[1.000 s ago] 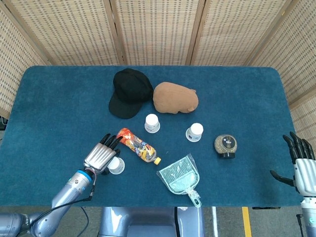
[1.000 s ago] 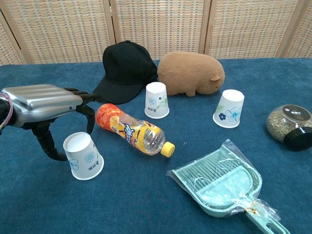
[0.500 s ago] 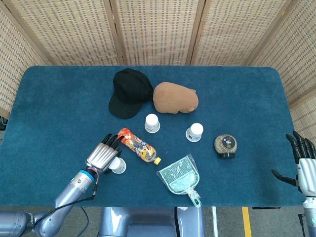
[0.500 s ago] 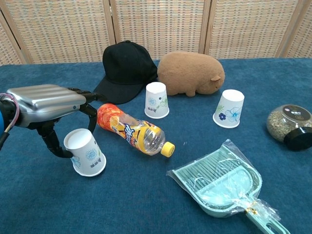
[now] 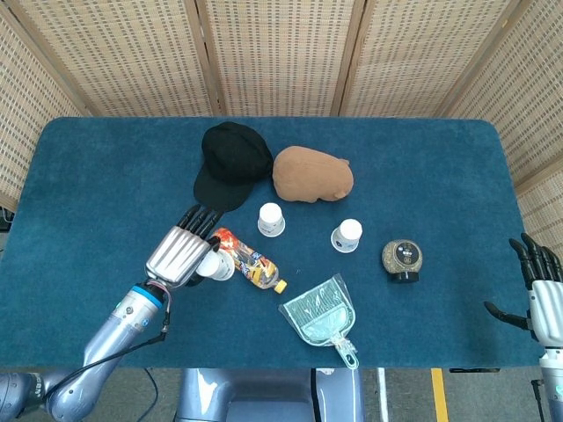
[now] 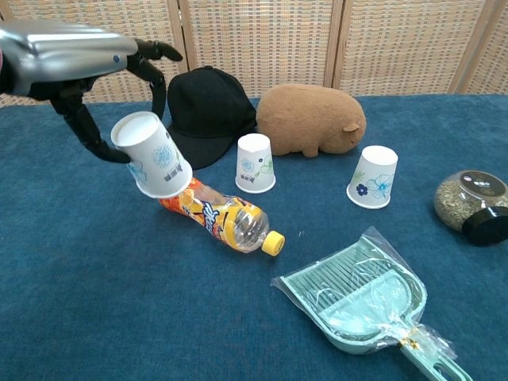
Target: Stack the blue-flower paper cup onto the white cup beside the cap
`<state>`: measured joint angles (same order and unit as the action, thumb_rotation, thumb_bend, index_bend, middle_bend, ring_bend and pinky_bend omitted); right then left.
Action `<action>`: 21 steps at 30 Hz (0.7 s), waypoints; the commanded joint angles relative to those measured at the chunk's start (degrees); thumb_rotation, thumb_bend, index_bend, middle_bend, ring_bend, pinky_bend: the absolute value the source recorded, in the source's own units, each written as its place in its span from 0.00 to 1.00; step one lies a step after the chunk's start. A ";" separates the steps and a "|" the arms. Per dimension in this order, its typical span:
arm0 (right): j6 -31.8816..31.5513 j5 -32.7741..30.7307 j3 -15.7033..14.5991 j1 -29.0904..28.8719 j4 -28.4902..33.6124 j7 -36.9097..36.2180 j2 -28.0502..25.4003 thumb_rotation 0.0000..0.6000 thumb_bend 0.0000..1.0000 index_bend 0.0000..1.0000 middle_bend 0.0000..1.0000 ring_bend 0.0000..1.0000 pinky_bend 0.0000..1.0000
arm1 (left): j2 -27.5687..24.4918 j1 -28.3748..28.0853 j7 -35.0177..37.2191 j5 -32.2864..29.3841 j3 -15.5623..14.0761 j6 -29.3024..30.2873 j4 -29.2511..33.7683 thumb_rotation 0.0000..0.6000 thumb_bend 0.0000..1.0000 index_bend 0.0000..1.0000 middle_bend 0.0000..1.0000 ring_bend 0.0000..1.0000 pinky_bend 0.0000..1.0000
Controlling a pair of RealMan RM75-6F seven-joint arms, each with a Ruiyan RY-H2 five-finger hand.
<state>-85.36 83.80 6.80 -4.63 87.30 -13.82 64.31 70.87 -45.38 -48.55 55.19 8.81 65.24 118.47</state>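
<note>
Now the left hand grips the blue-flower paper cup aloft, tilted, upper left, ready for carrying toward the white cup beside the cap; right hand idle, fingers spread.

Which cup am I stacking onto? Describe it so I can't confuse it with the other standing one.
Find the black cap at the back of the table. The target cup stands upside down just in front of it, left of the brown plush. Unlike the other standing cup, which sits further right towards the jar, this one is right by the cap's brim.
</note>
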 commanded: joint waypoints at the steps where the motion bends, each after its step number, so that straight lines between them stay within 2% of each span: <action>1: 0.98 -0.74 0.13 -0.35 -0.52 -0.48 0.16 1.00 0.05 0.00 0.00 0.00 0.00 | -0.01 -3.25 -2.12 -3.94 3.60 1.24 -0.10 1.00 0.22 0.47 0.00 0.00 0.04; 4: 2.26 -1.47 0.21 -0.78 -1.12 -0.78 0.34 1.00 0.05 0.00 0.00 0.00 0.00 | 2.43 -5.34 -1.60 -5.86 5.97 1.88 -3.11 1.00 0.22 0.47 0.00 0.00 0.04; 8: 3.62 -2.48 0.44 -1.23 -1.86 -1.24 0.58 1.00 0.05 0.00 0.00 0.00 0.00 | 5.30 -8.42 -1.29 -8.60 7.69 0.18 -8.45 1.00 0.22 0.46 0.00 0.00 0.04; 13: 5.00 -3.70 0.74 -1.54 -2.59 -2.30 0.66 1.00 0.05 0.00 0.00 0.00 0.00 | 8.25 -11.43 -0.51 -11.27 8.98 -2.45 -14.08 1.00 0.22 0.47 0.00 0.00 0.04; 15: 6.27 -4.65 0.96 -1.84 -3.33 -3.33 0.59 1.00 0.05 0.00 0.00 0.00 0.00 | 10.36 -13.94 -0.76 -13.77 9.64 -4.95 -18.75 1.00 0.22 0.46 0.00 0.00 0.04; 21: 8.14 -5.89 1.28 -2.34 -4.71 -4.90 0.87 1.00 0.05 0.00 0.00 0.00 0.00 | 14.17 -18.36 -1.33 -17.53 9.85 -8.80 -26.51 1.00 0.22 0.46 0.00 0.00 0.04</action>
<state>-77.58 78.12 8.03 -6.81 82.83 -18.42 65.09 83.27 -61.84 -49.65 39.34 18.37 58.20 94.41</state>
